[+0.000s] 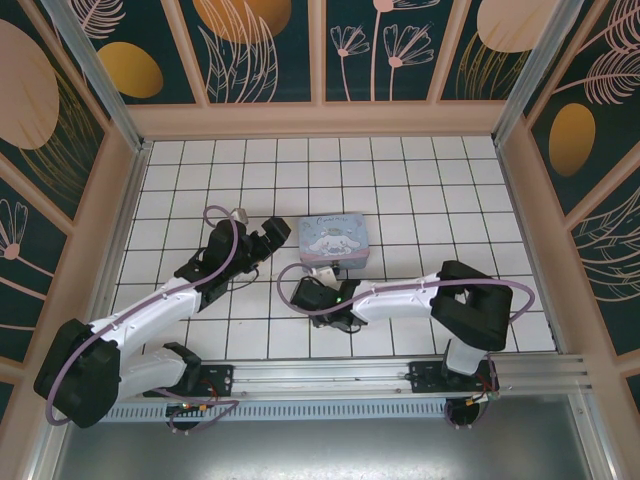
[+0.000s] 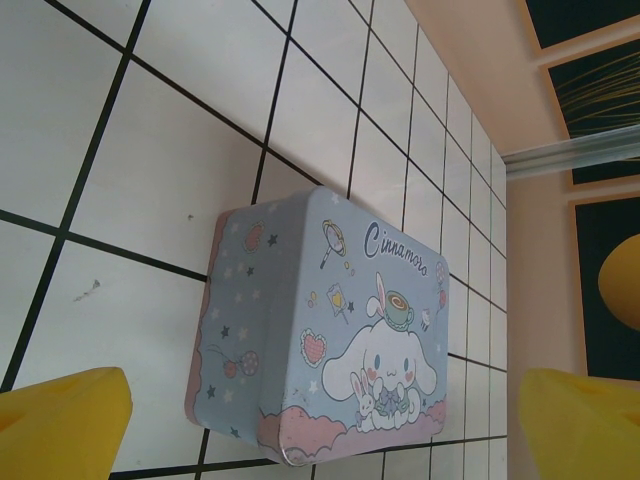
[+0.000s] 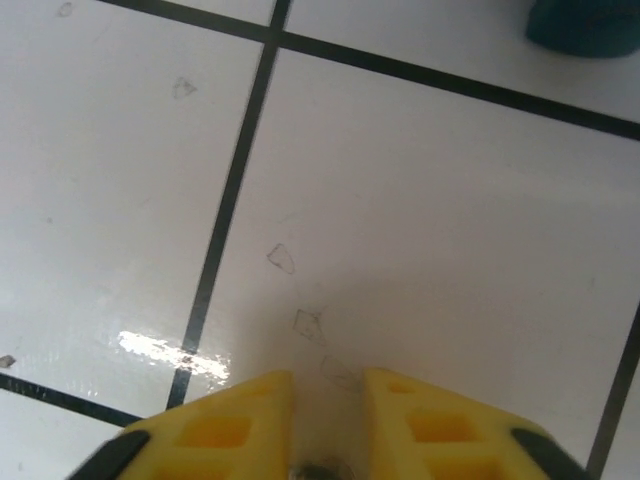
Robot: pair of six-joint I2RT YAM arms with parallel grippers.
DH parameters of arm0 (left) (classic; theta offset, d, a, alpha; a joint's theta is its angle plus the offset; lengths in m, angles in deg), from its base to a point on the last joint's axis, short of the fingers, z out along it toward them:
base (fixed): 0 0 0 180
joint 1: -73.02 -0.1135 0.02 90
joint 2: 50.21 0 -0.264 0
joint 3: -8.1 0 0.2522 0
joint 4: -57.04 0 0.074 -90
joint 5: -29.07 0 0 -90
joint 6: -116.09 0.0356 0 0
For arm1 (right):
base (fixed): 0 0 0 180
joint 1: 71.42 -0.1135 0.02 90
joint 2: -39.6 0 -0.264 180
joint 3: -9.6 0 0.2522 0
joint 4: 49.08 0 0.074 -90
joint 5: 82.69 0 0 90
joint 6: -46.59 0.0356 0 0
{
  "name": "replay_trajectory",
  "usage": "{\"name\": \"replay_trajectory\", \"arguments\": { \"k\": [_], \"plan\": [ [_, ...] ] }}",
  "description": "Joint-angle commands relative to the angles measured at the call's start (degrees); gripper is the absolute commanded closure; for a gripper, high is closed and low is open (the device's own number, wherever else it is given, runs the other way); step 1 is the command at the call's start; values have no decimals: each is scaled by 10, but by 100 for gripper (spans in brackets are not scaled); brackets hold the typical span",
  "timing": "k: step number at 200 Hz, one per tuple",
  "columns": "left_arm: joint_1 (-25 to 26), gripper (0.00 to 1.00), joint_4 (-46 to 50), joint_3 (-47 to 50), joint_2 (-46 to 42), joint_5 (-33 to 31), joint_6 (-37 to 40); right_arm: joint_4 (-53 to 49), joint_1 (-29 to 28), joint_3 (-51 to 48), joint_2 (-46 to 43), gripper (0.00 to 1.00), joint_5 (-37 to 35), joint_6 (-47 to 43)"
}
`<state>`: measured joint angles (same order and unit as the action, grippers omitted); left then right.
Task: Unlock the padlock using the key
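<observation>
My right gripper (image 3: 328, 385) points down at the white tiled floor (image 3: 450, 230), its yellow fingers (image 3: 240, 420) drawn close with a narrow gap. A small silvery bit, the key (image 3: 320, 468), sits in that gap at the frame's bottom edge. A blurred dark blue-green shape, the padlock (image 3: 585, 25), lies at the top right corner, well ahead of the fingers. From above, the right gripper (image 1: 312, 296) is low on the floor just in front of the tin. My left gripper (image 1: 268, 236) hangs open beside the tin's left side, nothing between its fingers (image 2: 60, 425).
A pale blue cartoon-printed tin (image 1: 333, 240) (image 2: 350, 330) stands on the floor mid-table between the two grippers. Peach walls (image 1: 320, 118) enclose the tiled floor on three sides. An aluminium rail (image 1: 400, 375) runs along the near edge by the arm bases.
</observation>
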<state>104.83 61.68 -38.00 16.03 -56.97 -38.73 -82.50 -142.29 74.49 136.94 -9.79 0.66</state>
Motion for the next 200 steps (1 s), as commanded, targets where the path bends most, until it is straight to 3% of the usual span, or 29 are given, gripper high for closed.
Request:
{"name": "replay_trajectory", "arguments": {
  "k": [1, 18, 39, 71, 90, 200],
  "plan": [
    [-3, 1, 1, 6, -7, -6, -4, -39, 8, -8, 5, 84, -12, 3],
    [-3, 1, -1, 6, -7, -5, -4, -42, 25, -12, -16, 90, -20, -1],
    [-3, 1, -2, 6, -5, -5, -6, -34, 44, -22, -56, 89, -23, 0],
    [-3, 1, -3, 6, -6, -4, -6, -25, 53, -38, -115, 57, -6, 12],
    [-3, 1, -3, 6, -5, -4, -4, -20, 50, -48, -131, 49, 19, 12],
    [-3, 1, 52, -35, -8, -41, 44, -16, -8, -51, -65, 64, 69, -27]
  ]
}}
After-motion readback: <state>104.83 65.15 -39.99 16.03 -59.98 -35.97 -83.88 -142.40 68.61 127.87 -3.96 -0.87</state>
